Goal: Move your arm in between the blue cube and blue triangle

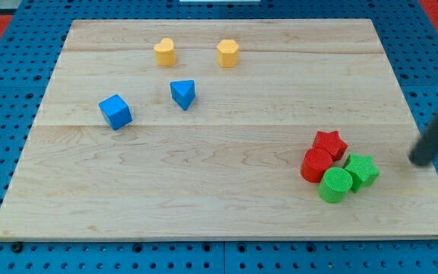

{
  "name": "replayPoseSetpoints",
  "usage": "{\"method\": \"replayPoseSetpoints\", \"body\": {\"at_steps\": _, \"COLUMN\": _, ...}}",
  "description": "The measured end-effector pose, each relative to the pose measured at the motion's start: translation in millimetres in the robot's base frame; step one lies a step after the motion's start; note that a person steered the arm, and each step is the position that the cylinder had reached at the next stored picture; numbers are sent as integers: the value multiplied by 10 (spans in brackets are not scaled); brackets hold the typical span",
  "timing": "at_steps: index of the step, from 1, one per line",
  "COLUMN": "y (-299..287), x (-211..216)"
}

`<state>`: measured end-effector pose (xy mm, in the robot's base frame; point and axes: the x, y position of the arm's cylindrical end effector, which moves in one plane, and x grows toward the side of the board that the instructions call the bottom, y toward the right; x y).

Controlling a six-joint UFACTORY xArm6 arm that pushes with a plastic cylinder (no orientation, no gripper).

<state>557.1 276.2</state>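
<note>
The blue cube (115,112) sits on the wooden board at the view's left. The blue triangle (182,93) lies to its right and slightly higher, with a gap of bare wood between them. My rod comes in from the view's right edge, and my tip (418,160) rests near the board's right edge. It is far to the right of both blue blocks and just right of the red and green cluster.
A yellow heart-like block (165,52) and a yellow hexagon (228,53) sit near the view's top. A red star (330,143), red cylinder (317,165), green cylinder (335,185) and green star (362,170) cluster at the lower right. The wooden board (219,198) lies on a blue pegboard.
</note>
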Motion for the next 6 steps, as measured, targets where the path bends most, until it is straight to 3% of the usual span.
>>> {"method": "replayPoseSetpoints", "body": {"at_steps": 1, "y": -110, "x": 610}}
{"method": "replayPoseSetpoints", "body": {"at_steps": 2, "y": -1134, "x": 611}}
{"method": "replayPoseSetpoints", "body": {"at_steps": 3, "y": -2658, "x": 369}}
{"method": "replayPoseSetpoints", "body": {"at_steps": 4, "y": -3549, "x": -435}}
{"method": "replayPoseSetpoints", "body": {"at_steps": 5, "y": -3888, "x": -1095}}
{"method": "replayPoseSetpoints", "body": {"at_steps": 6, "y": -3715, "x": -1625}}
